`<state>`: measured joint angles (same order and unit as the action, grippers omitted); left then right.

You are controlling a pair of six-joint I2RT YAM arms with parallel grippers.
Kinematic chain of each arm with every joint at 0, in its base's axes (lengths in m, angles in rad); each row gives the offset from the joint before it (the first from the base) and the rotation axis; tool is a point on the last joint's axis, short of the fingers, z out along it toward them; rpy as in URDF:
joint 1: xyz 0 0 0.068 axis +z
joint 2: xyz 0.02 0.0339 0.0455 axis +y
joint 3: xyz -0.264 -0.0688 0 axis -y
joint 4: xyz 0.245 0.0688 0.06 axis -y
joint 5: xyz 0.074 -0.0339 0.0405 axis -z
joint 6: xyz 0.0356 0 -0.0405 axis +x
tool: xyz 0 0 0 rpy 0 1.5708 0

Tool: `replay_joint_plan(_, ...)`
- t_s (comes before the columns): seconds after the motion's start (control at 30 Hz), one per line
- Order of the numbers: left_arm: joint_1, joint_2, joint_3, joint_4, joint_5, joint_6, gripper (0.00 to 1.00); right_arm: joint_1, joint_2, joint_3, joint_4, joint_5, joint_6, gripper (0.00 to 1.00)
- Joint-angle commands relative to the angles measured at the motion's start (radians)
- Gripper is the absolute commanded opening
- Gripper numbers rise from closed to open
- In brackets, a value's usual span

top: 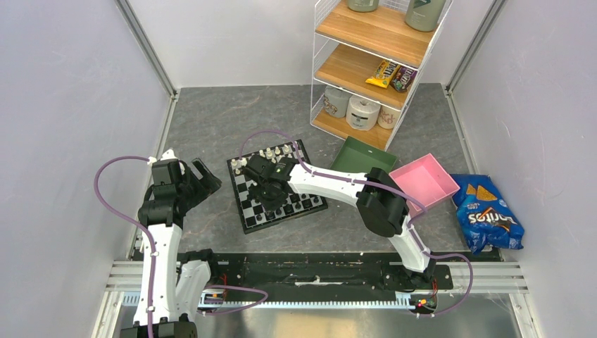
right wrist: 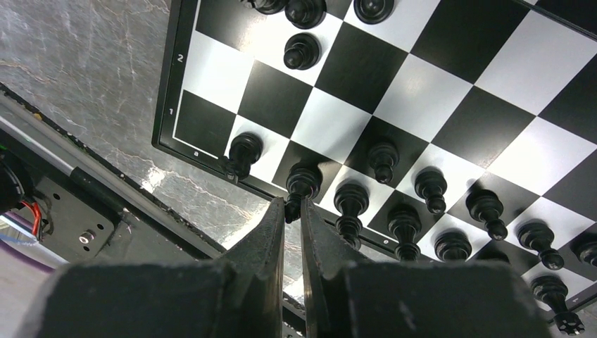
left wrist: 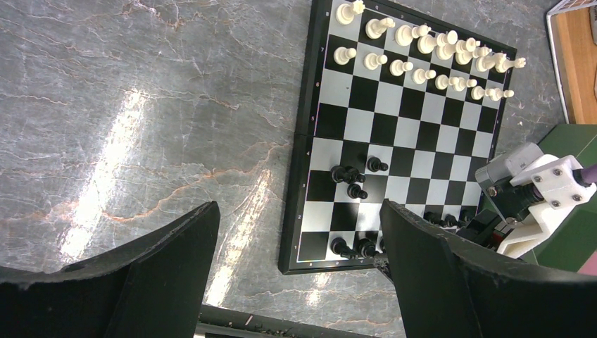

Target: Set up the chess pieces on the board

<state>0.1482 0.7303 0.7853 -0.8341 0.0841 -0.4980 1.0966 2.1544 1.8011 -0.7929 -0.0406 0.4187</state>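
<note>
The right claw [right wrist: 290,205] is clenched on a black chess piece [right wrist: 304,180] in the chessboard [right wrist: 450,91]'s near edge row. The left claw [left wrist: 297,211] hangs released above bare tabletop [left wrist: 141,105], beside the chessboard's left edge.

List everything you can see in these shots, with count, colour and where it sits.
board: one, black-and-white chequered, table centre
white pieces: about sixteen, cream, two rows, board's far side
black pieces: count unclear, black, board's near half
green tray: one, green, right of board
pink tray: one, pink, beside green tray
wire rack: one, white, wooden shelves, far right
candy packs: two, yellow and brown, middle shelf
paper rolls: three, white, bottom shelf
bottles: two, grey-green, top shelf
chip bag: one, blue, table's right edge
table: one, grey marbled, under everything
left fingers: two, black, open, left of board
right fingers: two, black, shut, over board's near edge
</note>
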Motion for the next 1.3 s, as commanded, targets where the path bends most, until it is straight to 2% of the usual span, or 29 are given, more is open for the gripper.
replay_joint_plan(0.0, 0.0, -0.004, 0.003, 0.036, 0.009, -0.02, 0.91, 0.003, -0.038, 0.007, 0.04, -0.002, 0.009, 0.16)
replay_joint_plan(0.27, -0.001, -0.004, 0.003, 0.036, 0.008, -0.02, 0.91, 0.004, -0.037, -0.002, 0.04, 0.0, 0.005, 0.17)
replay_joint_plan(0.37, -0.001, -0.003, 0.002, 0.037, 0.009, -0.019, 0.91, 0.005, -0.042, -0.013, 0.04, -0.008, 0.006, 0.24)
replay_joint_plan(0.67, -0.001, -0.004, 0.004, 0.037, 0.011, -0.019, 0.91, 0.005, -0.059, 0.007, 0.041, -0.008, -0.004, 0.35)
replay_joint_plan(0.97, 0.0, -0.004, 0.003, 0.036, 0.011, -0.018, 0.91, 0.002, -0.045, 0.138, 0.013, 0.019, -0.035, 0.4)
replay_joint_plan(1.27, -0.001, -0.008, 0.002, 0.036, 0.008, -0.02, 0.91, -0.041, 0.076, 0.308, -0.06, 0.084, -0.037, 0.41)
